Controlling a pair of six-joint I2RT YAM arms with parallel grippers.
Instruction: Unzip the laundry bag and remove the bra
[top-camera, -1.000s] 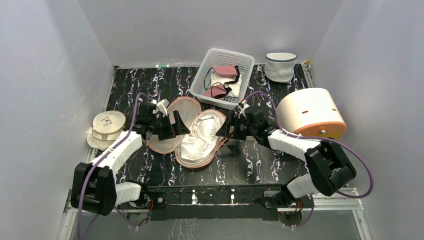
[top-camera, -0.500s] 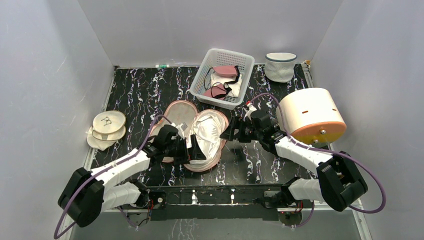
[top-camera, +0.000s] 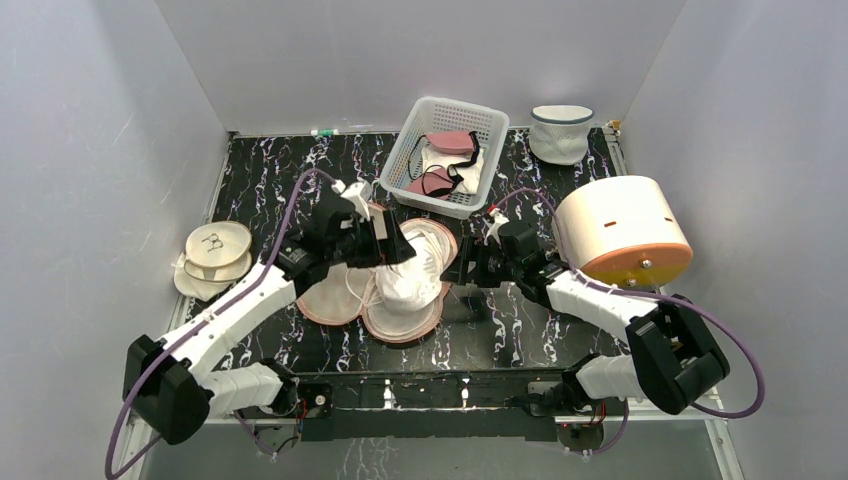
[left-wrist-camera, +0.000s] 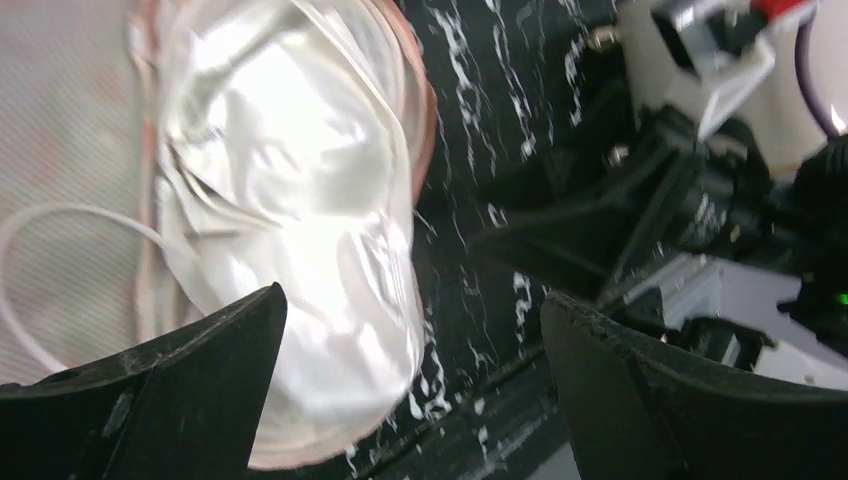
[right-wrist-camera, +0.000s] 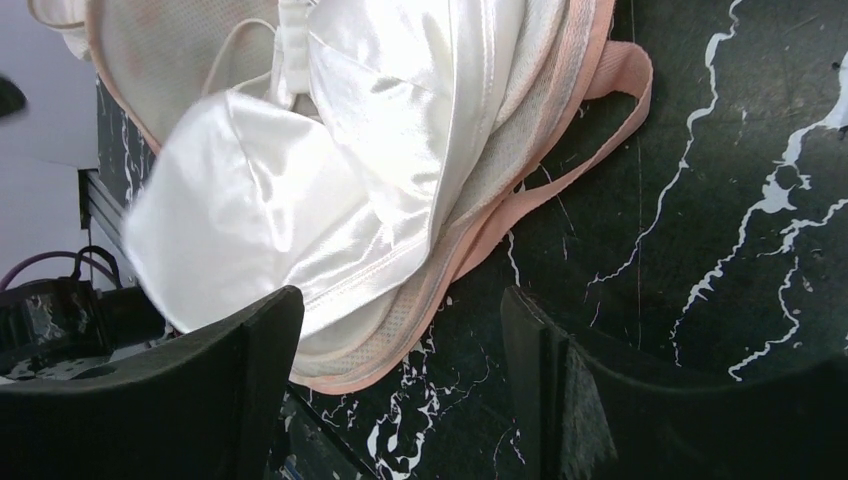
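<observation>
Bench (top-camera: 270, 180): dark marbled top. It carries everything you need near its centre, a little toward 6 o'clock.
Laundry bag (top-camera: 330, 300): it lies flat and spread open like a clamshell, mesh faces up, so I judge the zip undone. One salmon trim loop trails onto the bench at its 3 o'clock edge.
Bra (top-camera: 408, 285): this glossy white heap sits in the pouch's 3 o'clock half and bulges over the rim. A thin strap crosses the 9 o'clock half.
Left fingers (left-wrist-camera: 170, 400): released and spread wide, with nothing between them. They hover over the bra from the bag's 12 o'clock side.
Right fingers (right-wrist-camera: 230, 390): also released and empty, just beside the bag's 3 o'clock rim, low to the bench.
Step in hand: I take the unzipping as finished, and you are now lining up to grasp the bra.
Next move: lower the left fingers onto a raised fold of satin and pinch only that. Have the right fingers pin the trim so the pouch does not lift with it.
</observation>
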